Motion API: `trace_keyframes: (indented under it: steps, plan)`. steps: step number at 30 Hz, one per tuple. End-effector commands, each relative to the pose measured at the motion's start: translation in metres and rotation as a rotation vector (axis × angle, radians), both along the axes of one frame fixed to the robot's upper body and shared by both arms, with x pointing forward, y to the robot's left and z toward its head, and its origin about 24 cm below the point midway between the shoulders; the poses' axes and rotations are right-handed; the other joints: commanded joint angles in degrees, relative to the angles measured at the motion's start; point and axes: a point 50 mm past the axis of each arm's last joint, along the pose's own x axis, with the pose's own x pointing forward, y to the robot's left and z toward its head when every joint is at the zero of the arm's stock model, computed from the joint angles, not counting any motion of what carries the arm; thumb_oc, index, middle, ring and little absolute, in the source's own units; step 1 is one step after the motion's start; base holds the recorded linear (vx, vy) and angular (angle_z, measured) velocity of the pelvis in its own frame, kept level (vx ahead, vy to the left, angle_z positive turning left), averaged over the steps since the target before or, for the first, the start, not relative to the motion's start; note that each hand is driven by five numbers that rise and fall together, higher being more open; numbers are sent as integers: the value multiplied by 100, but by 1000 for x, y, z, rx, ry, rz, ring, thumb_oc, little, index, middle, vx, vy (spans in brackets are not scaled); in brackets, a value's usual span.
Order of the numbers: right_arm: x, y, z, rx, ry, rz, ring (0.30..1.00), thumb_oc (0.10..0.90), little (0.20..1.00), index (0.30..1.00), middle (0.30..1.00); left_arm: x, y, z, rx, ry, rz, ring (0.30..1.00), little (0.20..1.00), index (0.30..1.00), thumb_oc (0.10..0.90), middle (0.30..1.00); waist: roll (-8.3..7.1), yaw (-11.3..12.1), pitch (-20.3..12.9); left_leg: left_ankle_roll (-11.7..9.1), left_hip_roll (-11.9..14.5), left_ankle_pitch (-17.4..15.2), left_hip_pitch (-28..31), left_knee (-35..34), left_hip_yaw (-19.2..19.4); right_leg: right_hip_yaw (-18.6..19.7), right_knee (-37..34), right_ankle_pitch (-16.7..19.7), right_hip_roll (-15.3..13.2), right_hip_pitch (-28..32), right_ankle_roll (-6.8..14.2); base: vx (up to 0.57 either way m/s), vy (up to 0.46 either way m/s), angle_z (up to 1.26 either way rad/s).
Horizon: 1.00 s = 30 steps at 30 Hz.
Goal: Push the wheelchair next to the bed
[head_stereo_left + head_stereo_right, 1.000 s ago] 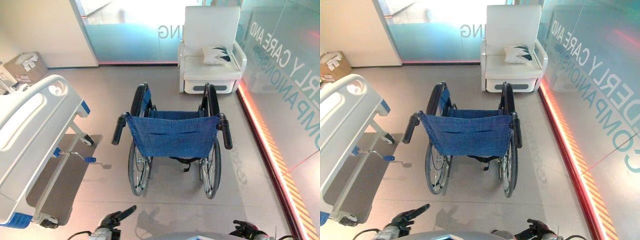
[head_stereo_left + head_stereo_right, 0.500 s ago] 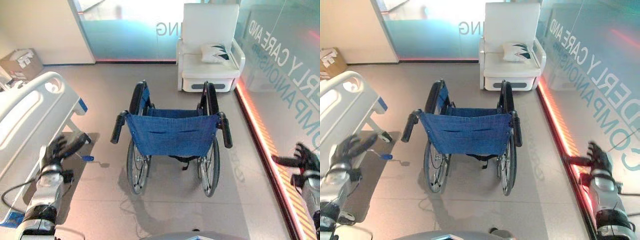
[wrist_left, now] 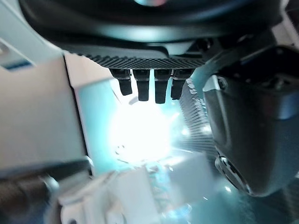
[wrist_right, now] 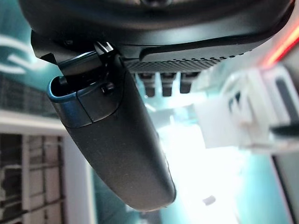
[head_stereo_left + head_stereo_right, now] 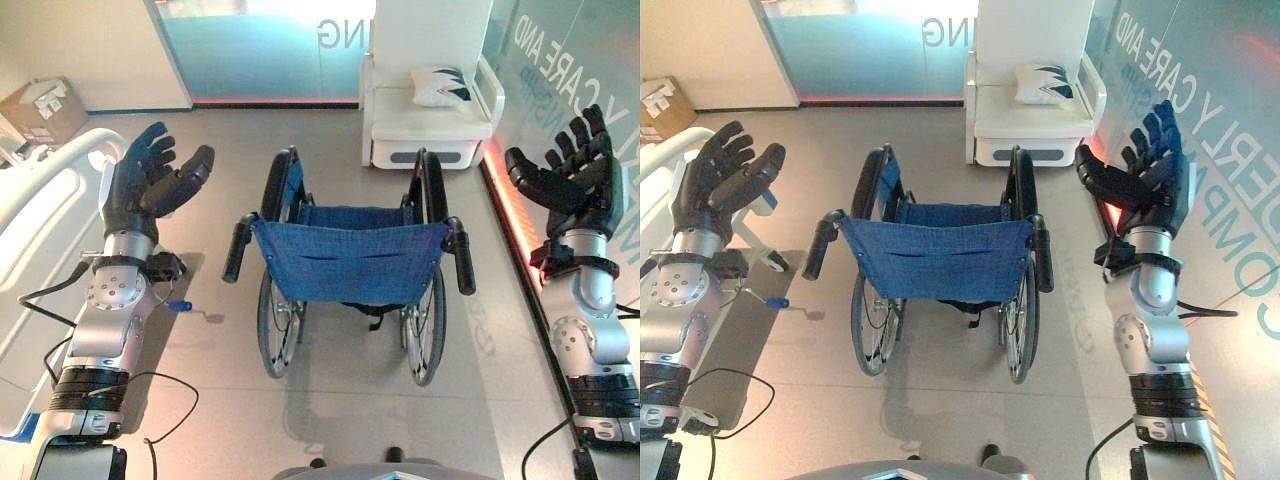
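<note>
Bed [image 5: 45, 215]: white, moulded end board, at the robot's left; castors on the floor.

Wheelchair [image 5: 348, 262]: blue fabric backrest, black frame, spoked rear wheels; stands mid-floor facing away from the robot, near the bed but apart from it. Judged fairly heavy yet free-rolling on the smooth floor; the sling back is soft and would give, so the stiff push handles are the places to hold: left handle [image 5: 239, 248], right handle [image 5: 460, 256].

Armchair [image 5: 430, 95]: white, with a patterned cushion [image 5: 441, 86], beyond the wheelchair.

Cardboard box [image 5: 42, 108]: far left corner.

Left hand [image 5: 148, 182]: raised, fingers spread wide, holding nothing, well apart from its handle.

Right hand [image 5: 570, 177]: raised, fingers spread wide, empty.
</note>
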Motion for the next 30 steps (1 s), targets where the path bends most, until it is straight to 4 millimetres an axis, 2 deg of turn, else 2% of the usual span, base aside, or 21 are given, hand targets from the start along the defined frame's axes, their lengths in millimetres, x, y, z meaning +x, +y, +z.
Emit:
trace_keyframes:
  steps: [1,6,8,13,17,26,30]
  plan:
    - [-1,9,47,-17,-221,120,900,800,900,900,900,5,1,57,78,-225,-34,900,900,900,800,900,-61,-82,-450,61,-276,-317,-149,44,175,-73,339,-262,-96,-106,154,0,0,0]
    - [-1,28,25,36,-100,327,900,800,900,900,900,8,-3,32,152,-79,-50,900,900,900,800,900,-80,-88,-447,75,-279,-304,-155,44,197,-106,363,-264,-104,-117,173,0,0,0]
    - [0,29,18,33,-63,346,900,800,900,900,900,9,-1,27,144,-50,-54,900,900,900,800,900,-86,-93,-449,78,-278,-299,-160,45,206,-120,371,-266,-107,-124,176,0,0,0]
    - [-1,29,-3,-32,51,325,900,800,900,900,900,10,2,20,148,-7,-42,900,900,900,800,900,-98,-114,-426,75,-277,-275,-176,53,239,-143,387,-254,-112,-145,184,0,0,0]
    - [-2,24,-2,-233,42,217,900,800,900,900,900,10,-2,19,148,-5,-38,900,900,900,800,900,-95,-111,-394,74,-281,-260,-195,58,241,-135,389,-251,-103,-156,184,0,0,0]
    - [2,31,-21,-264,163,259,900,800,900,900,900,12,-8,17,156,-6,-40,900,900,900,800,900,-105,-82,-329,75,-290,-244,-230,74,224,-140,425,-268,-103,-184,182,0,0,0]
    - [5,32,-35,-177,226,281,900,800,900,900,900,12,-8,16,154,-6,-47,900,900,900,800,900,-114,-55,-313,69,-291,-240,-239,84,209,-161,434,-276,-105,-177,176,0,0,0]
